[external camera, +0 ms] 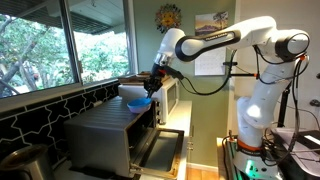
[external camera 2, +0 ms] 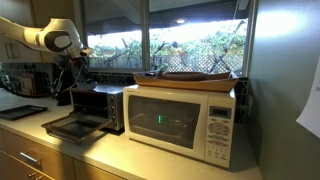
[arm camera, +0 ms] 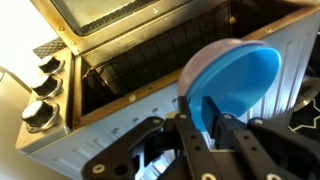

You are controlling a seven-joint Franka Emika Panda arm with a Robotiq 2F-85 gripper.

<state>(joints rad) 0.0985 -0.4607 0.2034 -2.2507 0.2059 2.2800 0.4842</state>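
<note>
My gripper (arm camera: 198, 104) is slightly open around the rim of a blue bowl (arm camera: 236, 78), one finger inside the rim and one outside. The bowl is tilted and sits low over the silver top of a toaster oven (arm camera: 100, 135). I cannot tell whether it touches the top. In an exterior view the bowl (external camera: 138, 101) is at the oven's (external camera: 105, 132) top near the window, under the gripper (external camera: 152, 88). From the other side the gripper (external camera 2: 77, 64) hangs above the toaster oven (external camera 2: 98, 104), and the bowl shows only dimly.
The toaster oven's door (external camera: 160, 150) hangs open and flat (external camera 2: 70, 126), and its knobs (arm camera: 44, 86) show at the left. A white microwave (external camera 2: 185, 118) stands beside it with a wooden tray (external camera 2: 195, 76) on top. Windows run behind the counter.
</note>
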